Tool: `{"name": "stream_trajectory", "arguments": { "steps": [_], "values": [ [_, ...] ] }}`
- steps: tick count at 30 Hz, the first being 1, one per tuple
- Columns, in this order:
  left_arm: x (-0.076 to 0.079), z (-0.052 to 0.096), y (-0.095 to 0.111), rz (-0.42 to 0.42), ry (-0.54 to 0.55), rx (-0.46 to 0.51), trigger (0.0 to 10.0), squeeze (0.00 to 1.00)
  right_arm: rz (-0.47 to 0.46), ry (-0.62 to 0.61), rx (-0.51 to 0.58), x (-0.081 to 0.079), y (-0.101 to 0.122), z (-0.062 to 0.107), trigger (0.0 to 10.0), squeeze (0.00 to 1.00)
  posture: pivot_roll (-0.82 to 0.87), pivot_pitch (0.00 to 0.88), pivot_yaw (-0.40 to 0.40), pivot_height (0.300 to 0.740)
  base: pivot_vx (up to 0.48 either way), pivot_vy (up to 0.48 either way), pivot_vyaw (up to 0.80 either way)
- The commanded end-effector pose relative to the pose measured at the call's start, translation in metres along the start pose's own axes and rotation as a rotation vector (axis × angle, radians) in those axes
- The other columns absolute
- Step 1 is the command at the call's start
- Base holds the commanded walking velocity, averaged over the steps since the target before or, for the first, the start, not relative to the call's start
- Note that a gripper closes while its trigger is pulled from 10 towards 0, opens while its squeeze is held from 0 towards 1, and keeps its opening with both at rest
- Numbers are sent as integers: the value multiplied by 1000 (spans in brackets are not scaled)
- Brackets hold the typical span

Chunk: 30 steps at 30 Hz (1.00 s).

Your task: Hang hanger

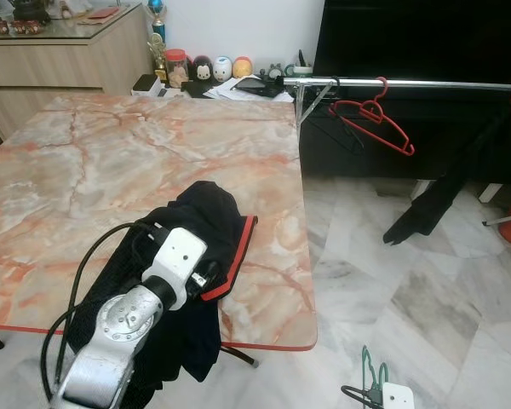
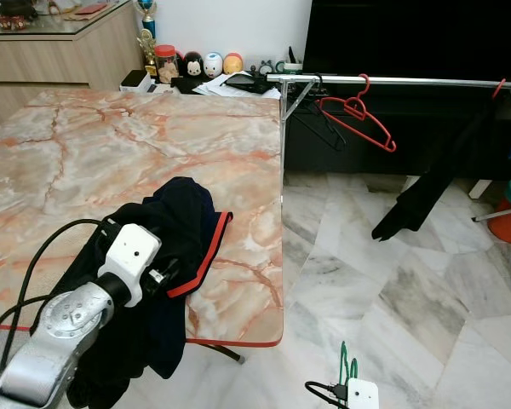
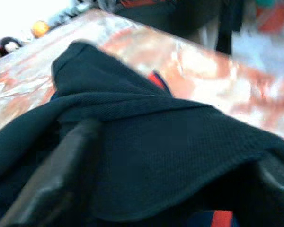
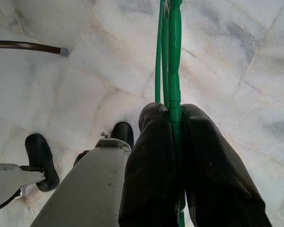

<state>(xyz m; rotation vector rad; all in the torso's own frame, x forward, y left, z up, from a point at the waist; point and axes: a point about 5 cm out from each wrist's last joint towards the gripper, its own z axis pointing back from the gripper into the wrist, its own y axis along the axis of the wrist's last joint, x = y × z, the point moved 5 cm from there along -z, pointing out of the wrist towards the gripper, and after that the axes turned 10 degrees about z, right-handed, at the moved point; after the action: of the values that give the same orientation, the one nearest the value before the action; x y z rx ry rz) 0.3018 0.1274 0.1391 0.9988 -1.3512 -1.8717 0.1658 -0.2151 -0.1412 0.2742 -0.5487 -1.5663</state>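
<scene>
Green hanger [image 4: 173,56] is pinched in the right gripper [image 4: 175,142] jaws low near the floor, rail [image 1: 409,83] far ahead, while the left gripper [image 3: 156,156] jaws straddle dark clothing [image 1: 200,221] on the worktop [image 1: 111,162].

The left gripper [image 3: 170,165] is buried in the dark garment [image 1: 200,230], its fingers [image 3: 61,175] blurred and mostly covered in the left wrist view. The green hanger [image 4: 173,56] runs off the right wrist picture's top edge, hook unseen. The right gripper [image 4: 177,142] is cut by the bottom edge. The figurines [image 1: 211,68] include a Mickey Mouse.
</scene>
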Motion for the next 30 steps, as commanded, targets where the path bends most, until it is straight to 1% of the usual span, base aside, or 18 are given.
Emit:
{"name": "stream_trajectory", "arguments": {
  "steps": [1, 2, 4, 6, 8, 10, 11, 12, 13, 14, 15, 20, 23, 24, 25, 28, 29, 30],
  "values": [
    [2, 5, 2, 0, -46, -13, 10000, 1000, 9, -5, 6, 3, 3, -1, 10000, 0, 165, 0, -37, 740, 0, 0, 0],
    [2, 5, 2, 0, -46, -13, 10000, 1000, 9, -5, 6, 3, 3, -1, 10000, 0, 165, 0, -37, 740, 0, 0, 0],
    [1, 13, 2, -10, -101, -41, 10000, 1000, 10, -5, 7, 3, 3, -1, 10000, 0, 163, 0, -36, 740, 0, 0, 0],
    [1, 15, 3, -8, -116, -47, 10000, 1000, 10, -5, 7, 3, 3, -1, 10000, 0, 163, 0, -36, 740, 0, 0, 0],
    [-2, 22, 6, 4, -148, -64, 10000, 1000, 12, -6, 7, 3, 3, -1, 10000, 0, 165, 0, -38, 740, 0, 0, 0],
    [-4, 23, 9, 9, -144, -57, 10000, 1000, 14, -6, 7, 3, 3, -1, 10000, 0, 165, 0, -38, 740, 0, 0, 0],
    [-13, 20, 18, 23, -88, -18, 10000, 1000, 16, -6, 7, 3, 3, -1, 10000, 0, 165, 0, -38, 740, 0, 0, 0],
    [-13, 20, 18, 23, -88, -18, 10000, 1000, 16, -6, 7, 3, 3, -1, 10000, 0, 165, 0, -38, 740, 0, 0, 0],
    [-22, 17, 24, 26, -23, 13, 10000, 820, 20, -6, 8, 3, 4, -1, 10000, 0, 168, 0, -39, 740, 0, 0, 0],
    [-29, 15, 24, 22, 29, 26, 10000, 0, 21, -6, 8, 3, 4, -1, 10000, 0, 167, 0, -39, 740, 0, 0, 0],
    [-36, 13, 25, 18, 84, 36, 10000, 0, 22, -7, 8, 3, 4, -1, 10000, 0, 165, 0, -39, 740, 0, 0, 0],
    [-46, 10, 27, 46, 178, 59, 10000, 0, 25, -10, 9, 3, 4, -1, 10000, 0, 162, 0, -38, 740, 0, 0, 0],
    [-60, 11, 30, 65, 279, 74, 10000, 0, 28, -10, 9, 3, 4, -1, 10000, 0, 165, 0, -37, 740, 0, 0, 0],
    [-62, 11, 30, 69, 293, 73, 10000, 0, 29, -10, 9, 3, 4, -1, 10000, 0, 165, 0, -37, 740, 0, 0, 0],
    [-61, 11, 29, 81, 283, 66, 10000, 0, 30, -9, 8, 3, 4, -1, 10000, 0, 165, 0, -37, 740, 0, 0, 0],
    [-42, 12, 24, 70, 131, 35, 10000, 0, 32, -7, 9, 2, 4, -1, 10000, 0, 162, 0, -35, 740, 0, 0, 0],
    [-31, 14, 21, 63, 49, 8, 10000, 0, 34, -6, 10, 2, 5, -1, 10000, 0, 163, 0, -35, 740, 0, 0, 0],
    [-11, 21, 13, 76, -97, -45, 10000, 0, 36, -5, 10, 2, 5, -1, 10000, 0, 166, 0, -35, 740, 0, 0, 0]
  ]
}}
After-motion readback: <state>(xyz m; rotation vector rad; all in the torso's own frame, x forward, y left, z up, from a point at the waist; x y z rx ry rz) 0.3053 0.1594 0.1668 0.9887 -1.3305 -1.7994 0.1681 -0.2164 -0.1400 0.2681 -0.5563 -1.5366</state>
